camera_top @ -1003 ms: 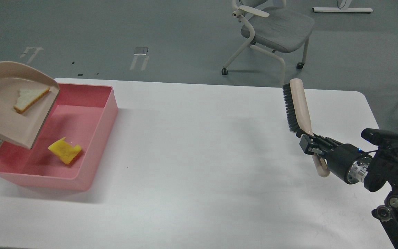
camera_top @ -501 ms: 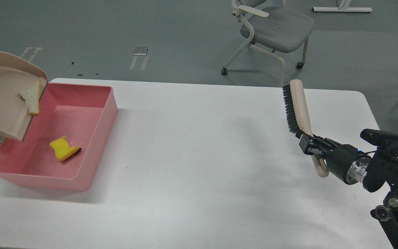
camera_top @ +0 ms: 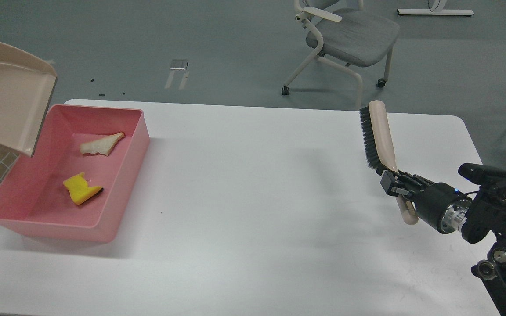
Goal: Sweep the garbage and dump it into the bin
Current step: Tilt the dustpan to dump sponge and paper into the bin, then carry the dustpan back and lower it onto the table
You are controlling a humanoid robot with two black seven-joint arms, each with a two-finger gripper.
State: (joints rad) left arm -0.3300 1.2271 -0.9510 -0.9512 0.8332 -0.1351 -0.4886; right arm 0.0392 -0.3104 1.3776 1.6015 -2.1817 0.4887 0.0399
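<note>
The pink bin (camera_top: 121, 193) sits on the left of the white table. Inside it lie the white bread slice (camera_top: 102, 144) with brown crust, toward the far side, and the yellow sponge block (camera_top: 81, 188), nearer me. The beige dustpan (camera_top: 7, 94) hangs tilted and empty above the bin's left edge; the left gripper holding it is out of view. My right gripper (camera_top: 394, 184) is shut on the beige handle of a black-bristled brush (camera_top: 375, 137), held above the table's right side.
A grey office chair (camera_top: 345, 39) stands on the floor beyond the table. The table's right edge (camera_top: 477, 149) runs close to my right arm. A checked surface shows left of the bin.
The dustpan rose and moved left, and the bread slice slid out of it into the bin. The sponge settled in the bin. The right arm and brush stayed put.
</note>
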